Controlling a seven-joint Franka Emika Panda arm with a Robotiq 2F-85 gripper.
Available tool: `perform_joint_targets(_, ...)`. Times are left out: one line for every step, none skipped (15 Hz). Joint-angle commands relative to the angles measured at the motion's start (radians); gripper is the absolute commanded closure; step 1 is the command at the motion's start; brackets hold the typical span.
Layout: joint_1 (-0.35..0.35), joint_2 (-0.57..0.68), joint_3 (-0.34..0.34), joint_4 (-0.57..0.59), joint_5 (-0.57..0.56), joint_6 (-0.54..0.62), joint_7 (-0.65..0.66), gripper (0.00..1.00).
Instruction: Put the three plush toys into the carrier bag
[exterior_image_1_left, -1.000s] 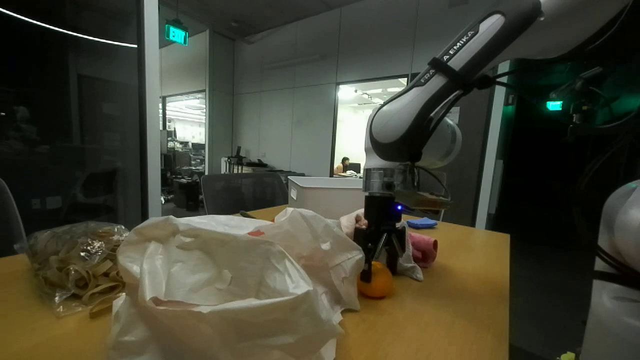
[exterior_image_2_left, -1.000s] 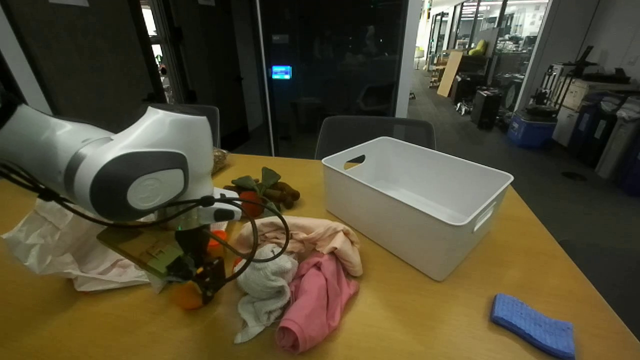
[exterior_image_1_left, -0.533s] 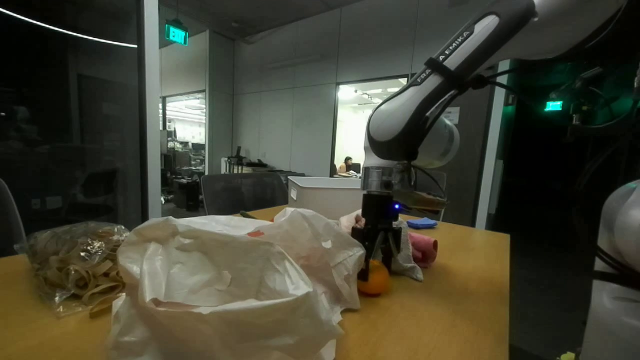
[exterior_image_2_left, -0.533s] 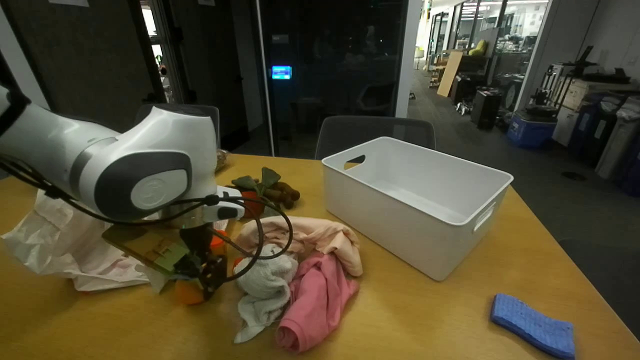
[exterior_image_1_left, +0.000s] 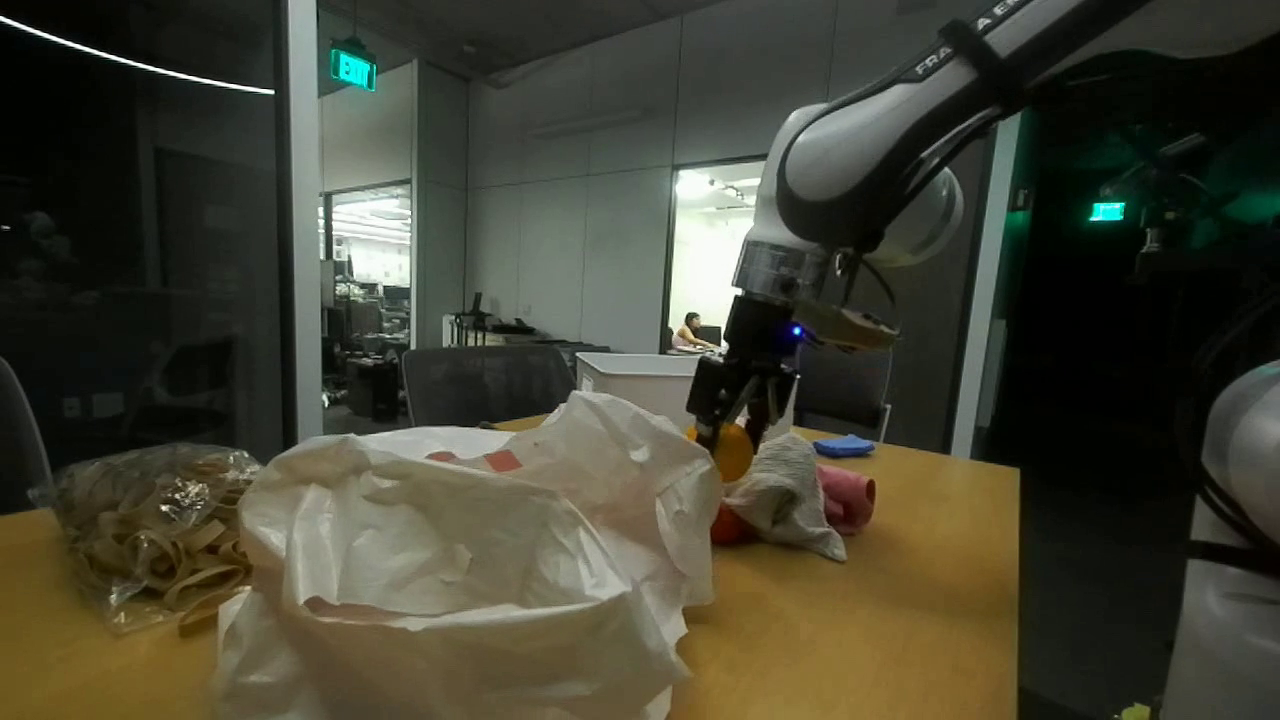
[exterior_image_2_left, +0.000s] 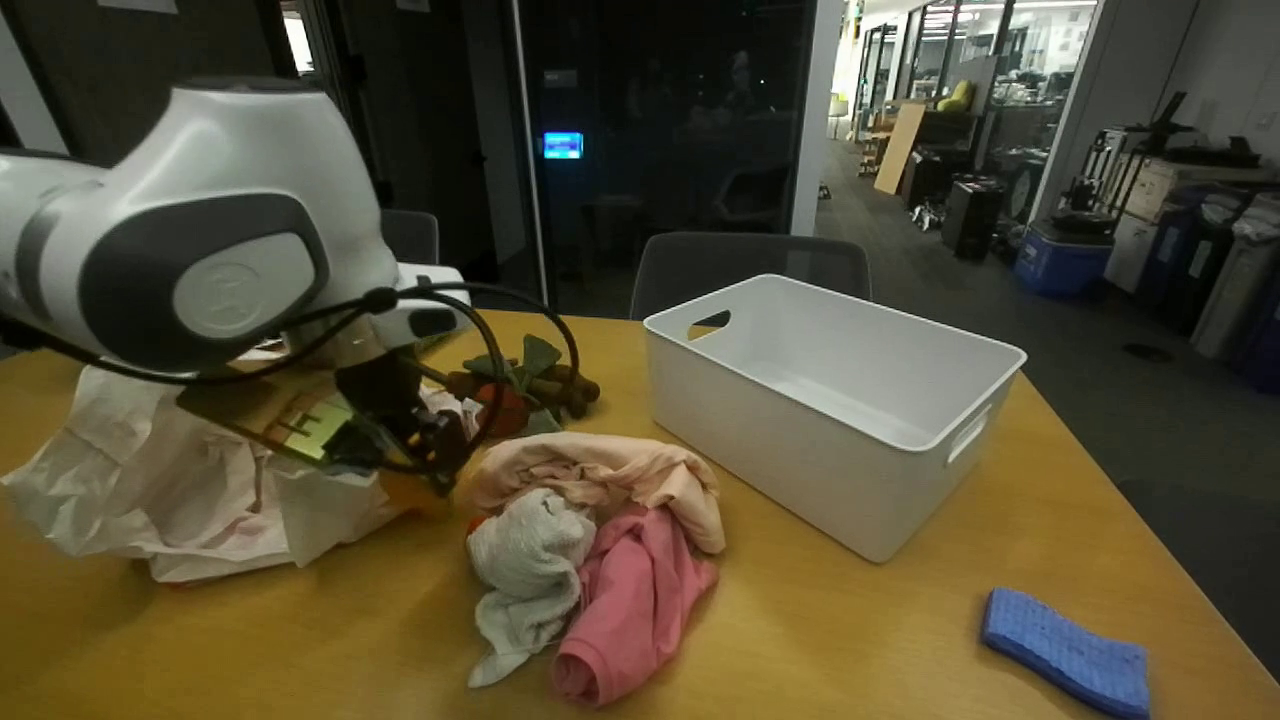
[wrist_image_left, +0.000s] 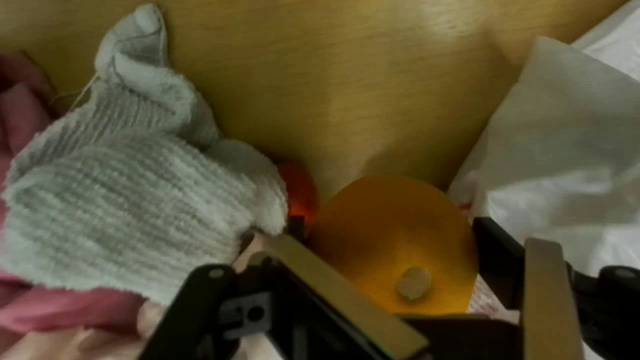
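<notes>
Left to right in an exterior view: the carrier bag (exterior_image_2_left: 200, 490) is gaping upward, its flap now bulging higher than half a second ago. Next, the gripper (exterior_image_1_left: 733, 438) is gripping an orange ball (wrist_image_left: 390, 215) between both fingers and is holding it clear of the table (exterior_image_2_left: 850, 640), no longer resting it there. Judgement: one of the three is being lifted; whether it is plush is staying unclear. The ball is showing no long axis; its pale spot is facing us in the wrist view. Farther right, a leafy red toy (exterior_image_2_left: 513, 412) is pointing leaf-end up; a brown toy (exterior_image_2_left: 580, 395) is lying beside it, long axis seemingly running across the view.
</notes>
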Motion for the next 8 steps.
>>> perform_joint_targets(-0.017,-0.171,0.045,-0.019,-0.049,0.032,0.078,0.42)
perform_joint_targets(-0.013,-0.199,0.051,-0.019,-0.05,0.05,0.089,0.42)
perform_joint_targets(0.012,-0.231,0.046,-0.02,-0.027,0.059,0.081,0.42)
perform_joint_targets(0.026,-0.252,0.046,-0.019,-0.016,0.062,0.077,0.42)
perform_joint_targets(0.057,-0.274,0.035,-0.015,0.007,0.055,0.058,0.42)
perform_joint_targets(0.09,-0.291,0.025,-0.011,0.031,0.043,0.039,0.42)
perform_joint_targets(0.136,-0.305,0.01,-0.006,0.062,0.023,0.011,0.42)
perform_joint_targets(0.176,-0.317,-0.002,-0.005,0.093,0.011,-0.014,0.42)
